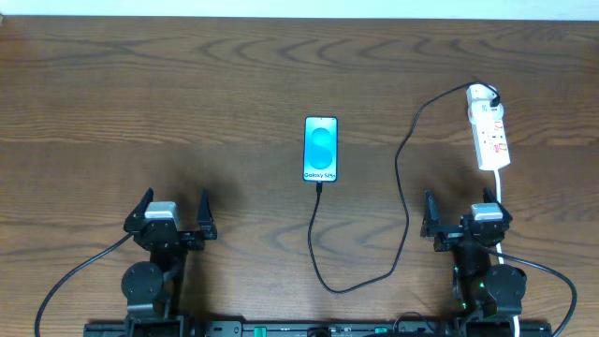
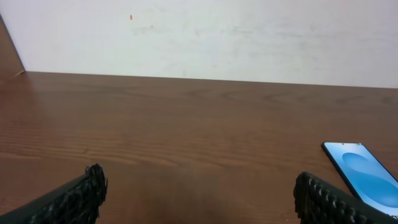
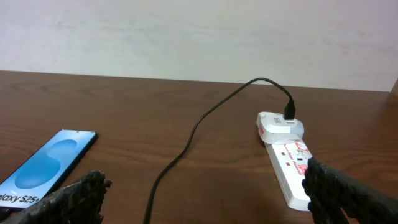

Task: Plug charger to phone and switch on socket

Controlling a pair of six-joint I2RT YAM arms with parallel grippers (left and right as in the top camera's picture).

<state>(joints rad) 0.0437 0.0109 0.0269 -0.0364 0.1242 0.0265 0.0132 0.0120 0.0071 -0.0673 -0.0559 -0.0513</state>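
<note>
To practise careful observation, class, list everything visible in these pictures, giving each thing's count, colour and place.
phone: one, light-blue screen with black edge, flat at the table's middle
charger cable: one, black, looping from the phone's near edge round to the adapter
adapter: one, white, at the far end of the power strip
power strip: one, white with red markings, far right of the table
cord: one, white, running from the strip's near end toward the right arm
table: one, dark brown wood, under everything
wall: one, off-white, behind the table
left hand: one, black, open and holding nothing, near left
right hand: one, black, open and holding nothing, near right
</note>
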